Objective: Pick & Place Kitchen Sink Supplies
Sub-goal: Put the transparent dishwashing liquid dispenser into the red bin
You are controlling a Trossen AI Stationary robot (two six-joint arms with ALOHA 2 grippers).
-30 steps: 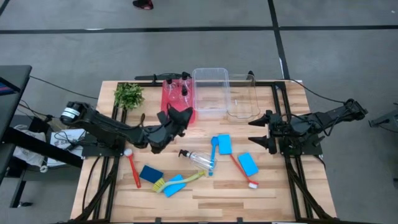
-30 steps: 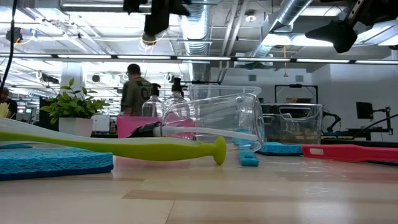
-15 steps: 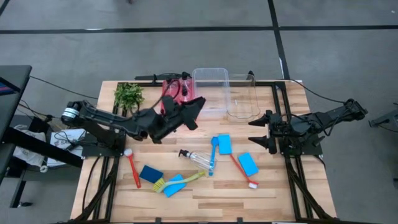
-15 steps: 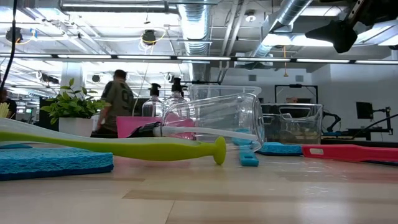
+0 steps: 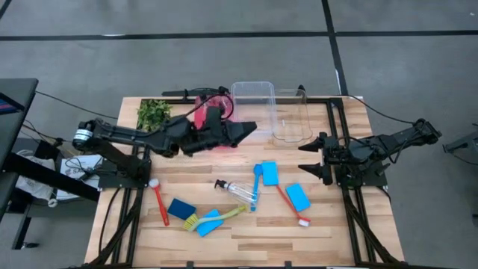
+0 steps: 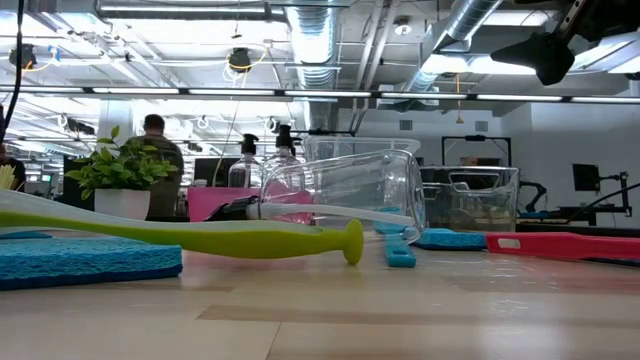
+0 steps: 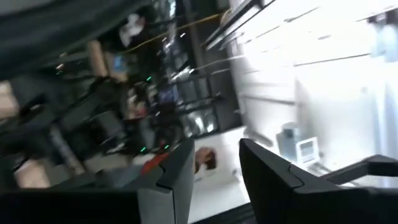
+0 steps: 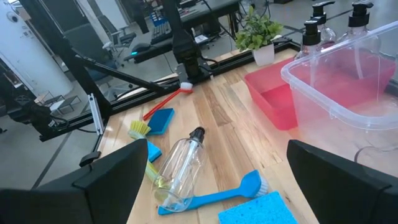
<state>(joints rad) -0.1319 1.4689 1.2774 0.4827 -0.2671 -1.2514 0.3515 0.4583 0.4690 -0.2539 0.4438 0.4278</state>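
A clear bottle with a black cap lies on its side at mid-table. Around it lie blue sponges. With them lie a red brush, a blue brush and a yellow-green brush. Three more bottles stand in the red tray. My left gripper hovers high over the tray, pointing level toward the table's right, open and empty. My right gripper waits open at the right, above the table.
Two clear bins stand at the far edge beside the red tray. A leafy plant is at the far left. A red-handled brush with a white head lies near the right-hand sponge. The near edge has bare wood.
My left gripper has risen from low over mid-table. It has swung toward the far edge and the right, ending over the red tray. It has tipped up from pointing down to about level and left the low view.
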